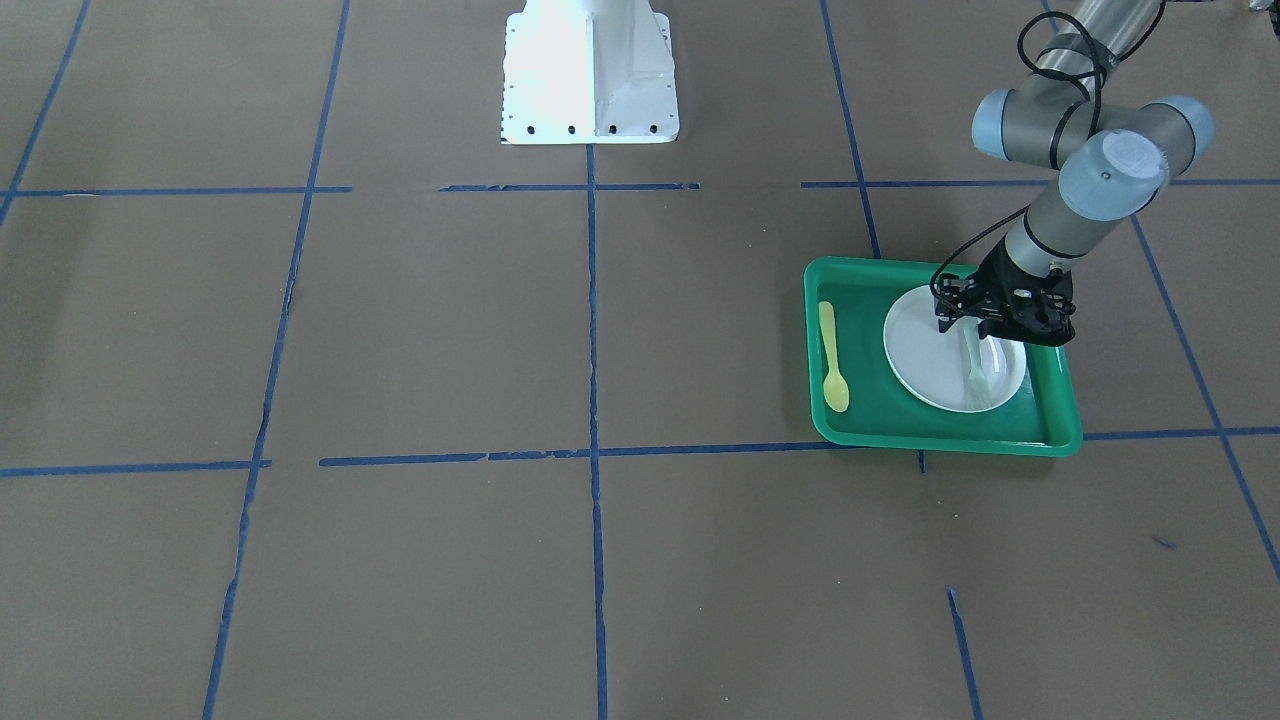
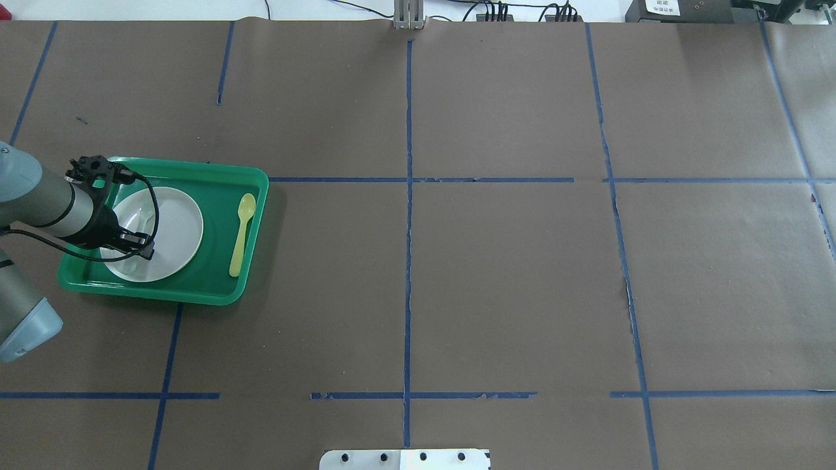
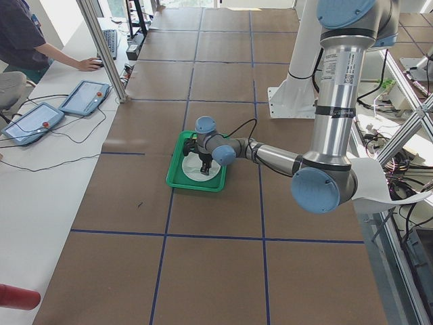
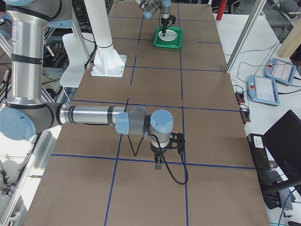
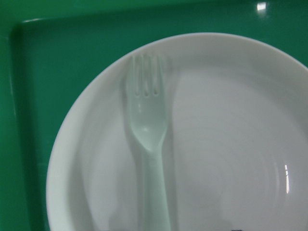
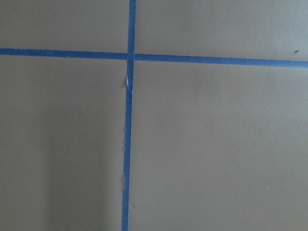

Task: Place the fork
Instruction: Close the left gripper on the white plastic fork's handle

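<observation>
The whitish translucent fork [image 5: 147, 130] lies flat on the white plate [image 5: 231, 120], with its tines near the plate's rim. The plate [image 1: 930, 350] sits in a green tray [image 1: 860, 400]. The fork [image 1: 975, 375] points toward the tray's front edge. My left gripper [image 1: 968, 328] hangs low over the fork's handle end and looks open. It also shows in the overhead view [image 2: 134, 251] over the plate [image 2: 176, 228]. My right gripper [image 4: 159, 165] hangs over bare table far from the tray; whether it is open or shut I cannot tell.
A yellow plastic spoon [image 1: 832, 360] lies in the tray beside the plate, also in the overhead view [image 2: 241, 235]. The robot's white base [image 1: 590, 75] stands at the table's back middle. Brown paper with blue tape lines [image 6: 127, 144] covers the table.
</observation>
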Controlling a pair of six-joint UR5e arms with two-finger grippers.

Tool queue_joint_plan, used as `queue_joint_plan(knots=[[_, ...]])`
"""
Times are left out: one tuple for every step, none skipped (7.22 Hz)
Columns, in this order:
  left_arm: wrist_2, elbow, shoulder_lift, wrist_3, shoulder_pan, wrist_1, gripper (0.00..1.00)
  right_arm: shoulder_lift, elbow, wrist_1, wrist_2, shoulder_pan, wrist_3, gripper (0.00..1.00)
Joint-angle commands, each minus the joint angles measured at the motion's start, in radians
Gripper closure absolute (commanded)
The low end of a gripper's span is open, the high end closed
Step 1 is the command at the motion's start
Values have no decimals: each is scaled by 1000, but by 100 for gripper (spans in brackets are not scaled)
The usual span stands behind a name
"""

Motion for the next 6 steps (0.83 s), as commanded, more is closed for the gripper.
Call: queue_joint_plan(knots=[[-1,-5,0,0,0,0,91,0,0,0,0,0,-1,0],[-1,-9,0,0,0,0,100,0,0,0,0,0,-1,0],[-3,-20,0,-2,0,0,100,0,0,0,0,0,-1,0],[-59,-26,-2,-5,-2,2,100,0,0,0,0,0,-1,0],[-108,-35,-5,-8,-14,5,100,0,0,0,0,0,-1,0],[-119,-36,-5,-8,-67,8,100,0,0,0,0,0,-1,0]])
